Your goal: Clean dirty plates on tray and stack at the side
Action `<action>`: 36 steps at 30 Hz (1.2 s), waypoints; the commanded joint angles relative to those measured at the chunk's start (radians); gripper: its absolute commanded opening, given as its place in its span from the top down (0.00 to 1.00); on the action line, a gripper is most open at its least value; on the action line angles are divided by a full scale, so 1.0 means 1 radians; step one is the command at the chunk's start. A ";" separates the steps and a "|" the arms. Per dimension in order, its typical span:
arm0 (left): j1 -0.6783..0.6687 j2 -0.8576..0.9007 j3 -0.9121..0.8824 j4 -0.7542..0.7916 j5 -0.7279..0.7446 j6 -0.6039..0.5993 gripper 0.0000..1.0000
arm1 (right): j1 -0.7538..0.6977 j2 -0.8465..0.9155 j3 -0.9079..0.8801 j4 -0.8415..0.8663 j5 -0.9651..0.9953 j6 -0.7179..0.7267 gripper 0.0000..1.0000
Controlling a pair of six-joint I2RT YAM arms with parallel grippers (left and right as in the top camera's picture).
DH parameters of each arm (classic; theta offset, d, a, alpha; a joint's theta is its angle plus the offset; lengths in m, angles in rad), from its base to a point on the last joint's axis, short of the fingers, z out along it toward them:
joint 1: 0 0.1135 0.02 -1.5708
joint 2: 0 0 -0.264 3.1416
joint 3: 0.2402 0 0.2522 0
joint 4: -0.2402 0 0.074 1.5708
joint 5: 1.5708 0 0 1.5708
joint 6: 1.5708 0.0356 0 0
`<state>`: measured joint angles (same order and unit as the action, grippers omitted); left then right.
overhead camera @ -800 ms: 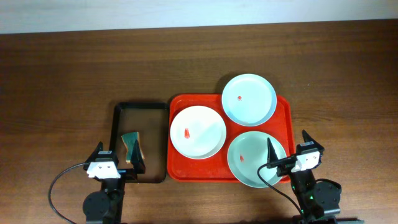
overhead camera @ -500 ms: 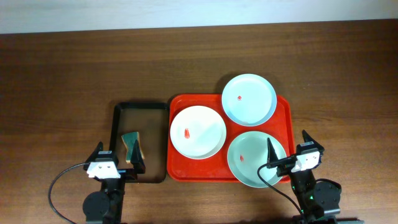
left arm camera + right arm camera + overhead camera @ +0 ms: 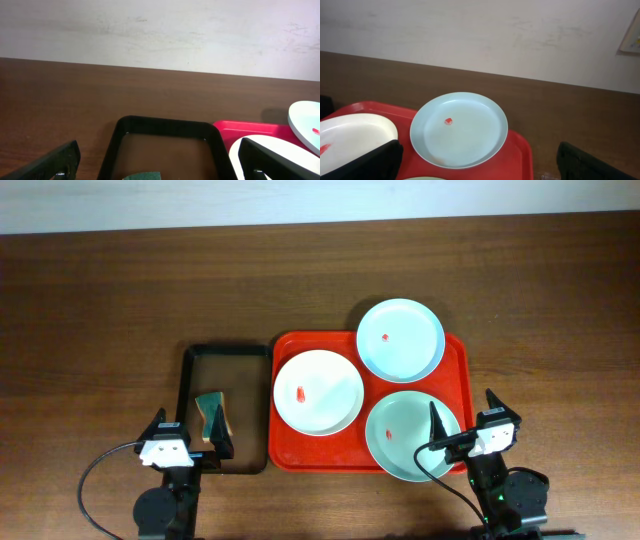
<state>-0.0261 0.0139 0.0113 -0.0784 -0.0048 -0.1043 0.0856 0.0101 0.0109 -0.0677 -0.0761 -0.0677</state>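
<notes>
The red tray (image 3: 455,370) holds three plates: a white plate (image 3: 330,395) with a red smear at the left, a pale blue plate (image 3: 405,345) with a red spot at the back, and a pale green plate (image 3: 405,430) with a small red spot at the front right. My left gripper (image 3: 190,432) is open and empty at the table's front, over the near end of the black tray. My right gripper (image 3: 462,418) is open and empty, over the green plate's near right edge. The blue plate (image 3: 465,132) shows in the right wrist view, the white plate (image 3: 280,155) in the left wrist view.
A narrow black tray (image 3: 190,375) lies left of the red tray, with a green and tan sponge (image 3: 212,413) in its near half. The sponge's green top (image 3: 142,176) shows at the bottom of the left wrist view. Bare brown table lies all around.
</notes>
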 commanded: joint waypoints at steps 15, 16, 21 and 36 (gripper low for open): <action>-0.005 -0.003 -0.002 -0.006 -0.011 0.016 0.01 | -0.008 -0.004 -0.005 -0.004 -0.010 -0.003 0.01; -0.005 -0.003 -0.002 -0.006 -0.011 0.016 0.01 | -0.008 -0.004 -0.005 -0.004 -0.010 -0.003 0.02; -0.005 -0.003 -0.002 -0.006 -0.011 0.016 0.01 | -0.008 -0.004 -0.005 -0.004 -0.009 -0.003 0.02; -0.004 -0.003 -0.001 0.013 0.174 0.016 0.01 | -0.008 -0.004 -0.005 -0.004 -0.010 -0.003 0.01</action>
<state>-0.0265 0.0139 0.0113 -0.0635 0.1360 -0.1040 0.0856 0.0101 0.0109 -0.0677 -0.0761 -0.0685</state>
